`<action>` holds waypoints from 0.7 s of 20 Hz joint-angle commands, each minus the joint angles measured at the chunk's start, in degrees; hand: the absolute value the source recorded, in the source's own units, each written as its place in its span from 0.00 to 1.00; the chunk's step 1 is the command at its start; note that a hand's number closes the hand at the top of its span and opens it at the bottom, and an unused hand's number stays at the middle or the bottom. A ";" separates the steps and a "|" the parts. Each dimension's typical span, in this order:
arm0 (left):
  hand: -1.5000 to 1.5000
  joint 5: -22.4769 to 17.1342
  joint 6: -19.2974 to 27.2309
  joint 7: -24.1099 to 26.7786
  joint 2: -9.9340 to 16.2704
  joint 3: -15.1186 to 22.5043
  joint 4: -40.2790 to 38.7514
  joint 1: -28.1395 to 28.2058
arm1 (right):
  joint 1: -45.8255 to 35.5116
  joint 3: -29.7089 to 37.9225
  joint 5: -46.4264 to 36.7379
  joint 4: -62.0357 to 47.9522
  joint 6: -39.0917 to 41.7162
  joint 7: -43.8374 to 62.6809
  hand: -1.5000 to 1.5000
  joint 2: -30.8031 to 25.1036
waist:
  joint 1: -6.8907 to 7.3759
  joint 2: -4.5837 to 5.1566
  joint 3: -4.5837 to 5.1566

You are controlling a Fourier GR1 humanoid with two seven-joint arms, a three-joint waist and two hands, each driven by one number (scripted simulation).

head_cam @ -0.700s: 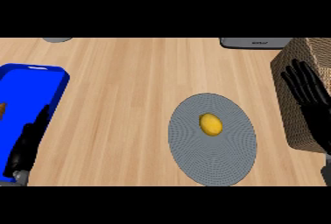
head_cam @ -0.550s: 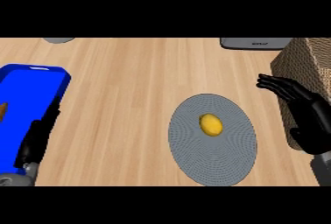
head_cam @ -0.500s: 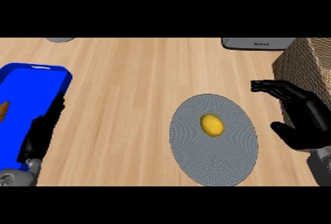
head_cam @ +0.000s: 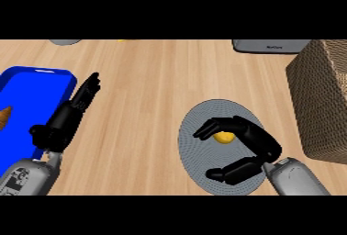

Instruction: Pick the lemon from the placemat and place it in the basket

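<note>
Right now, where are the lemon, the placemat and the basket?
lemon (head_cam: 222, 137), head view: its yellow side showing under the right hand's fingers.
placemat (head_cam: 203, 117), head view: bare grey upper-left part.
basket (head_cam: 324, 92), head view: its woven side wall.

Black left hand (head_cam: 65, 120) with long thin fingers, black right hand (head_cam: 245, 147), two smooth shiny grey forearms with small dark marks

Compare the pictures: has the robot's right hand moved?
Yes. The right hand has swung left, away from the basket, and now arches over the lemon on the placemat.
</note>
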State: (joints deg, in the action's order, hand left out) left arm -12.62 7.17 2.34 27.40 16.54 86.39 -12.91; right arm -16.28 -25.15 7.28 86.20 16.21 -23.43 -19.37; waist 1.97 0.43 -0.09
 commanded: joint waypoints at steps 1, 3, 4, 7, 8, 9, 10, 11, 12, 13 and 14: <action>0.50 -1.71 -2.50 0.48 0.60 -2.51 0.10 -0.86 | 1.34 -5.66 -11.39 2.05 -9.48 2.76 0.00 4.81 | -1.93 -0.57 0.12; 0.50 -2.51 -3.47 0.19 2.13 -3.35 0.51 0.25 | 1.52 -5.51 -18.35 1.95 -14.92 3.05 0.00 2.91 | -2.09 -0.69 0.15; 0.50 -0.98 -0.31 -2.02 -0.52 -1.24 2.96 0.28 | -0.35 -4.24 -18.87 4.55 -15.88 7.97 0.00 2.20 | -2.26 -0.92 0.15; 0.50 -1.76 -2.04 -0.05 0.30 -2.30 1.35 1.57 | -6.09 0.00 -23.61 7.74 -17.83 16.67 0.00 -1.63 | -2.39 -0.95 0.25; 0.50 0.51 -0.80 1.11 -1.04 -0.36 0.87 2.41 | -7.07 0.35 -25.81 8.85 -18.48 18.73 0.00 -2.64 | -2.67 -0.95 0.26; 0.50 -1.11 -1.40 -0.82 0.31 -1.92 2.96 2.28 | -6.20 1.11 -26.71 12.44 -17.63 21.02 0.00 -5.48 | -2.93 -1.26 0.23; 0.50 0.50 -0.48 -0.55 -0.24 -1.60 1.72 0.36 | -8.32 2.97 -27.54 10.09 -14.92 20.79 0.00 -9.18 | -3.01 -0.90 0.21; 0.50 0.60 -1.05 1.21 0.21 -1.85 0.99 2.07 | -9.34 2.14 -28.96 11.40 -12.27 24.94 0.00 -11.53 | -2.92 -1.00 0.30; 0.50 -0.73 -1.62 -0.26 0.00 -2.06 2.19 1.58 | -11.18 1.44 -30.53 11.72 -9.74 26.61 0.00 -13.58 | -2.59 -1.04 0.29; 0.50 -0.93 -2.01 -0.20 0.36 -2.31 1.80 1.80 | -12.27 1.16 -30.47 13.14 -5.39 28.57 0.00 -17.02 | -2.88 -1.19 0.36; 0.50 -0.77 -1.98 0.35 0.92 -2.57 3.21 2.98 | -13.30 1.32 -28.70 13.12 -0.74 29.72 0.00 -19.21 | -2.13 -1.16 0.33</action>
State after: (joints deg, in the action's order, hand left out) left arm -13.20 5.61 2.43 27.73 14.52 88.38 -11.08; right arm -25.50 -24.32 -19.66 97.04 6.86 -0.26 -30.73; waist -0.56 -0.62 0.19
